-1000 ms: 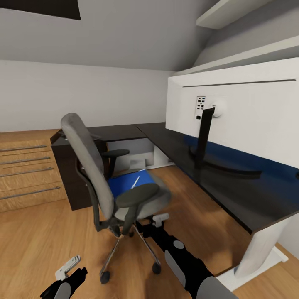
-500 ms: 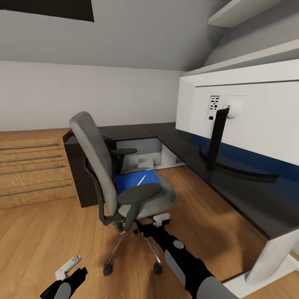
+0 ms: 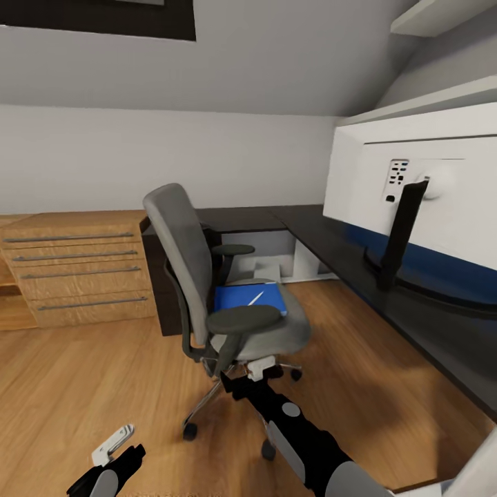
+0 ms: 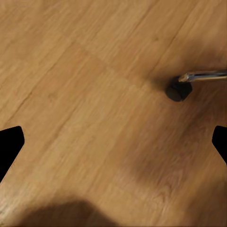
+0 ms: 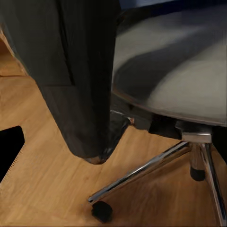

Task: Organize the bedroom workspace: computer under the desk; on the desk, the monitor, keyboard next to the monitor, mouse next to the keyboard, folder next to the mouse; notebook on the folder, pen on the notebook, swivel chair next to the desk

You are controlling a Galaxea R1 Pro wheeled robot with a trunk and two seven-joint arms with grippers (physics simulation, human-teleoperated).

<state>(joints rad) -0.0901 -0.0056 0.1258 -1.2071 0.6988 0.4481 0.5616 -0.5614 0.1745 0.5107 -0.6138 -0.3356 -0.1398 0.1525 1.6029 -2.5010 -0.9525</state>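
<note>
Ahead on wood floor (image 3: 83,386): swivel chair (image 3: 207,290), blue folder (image 3: 245,298) on seat, pen (image 3: 255,297) atop. Dark counter (image 3: 428,324) right, monitor (image 3: 421,186) on it; drawers (image 3: 76,266) far left. I see right tool (image 3: 257,368) stretched low under chair armrest, spread unclear. Left tool (image 3: 114,442) hangs low, wide; its wrist view catches chair caster (image 4: 178,90).

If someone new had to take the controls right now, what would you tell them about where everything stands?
Left gripper: low over the wood floor, open, holding nothing.
Right gripper: extended toward the swivel chair, just under the seat; whether it is open is unclear.
Blue folder lies on the chair seat with a pen on top.
Monitor already stands on the dark desk.
Keyboard, mouse, notebook, computer: not spotted yet.
Left: move the folder onto the desk, stack notebook and pen, place the rest, park the chair.
</note>
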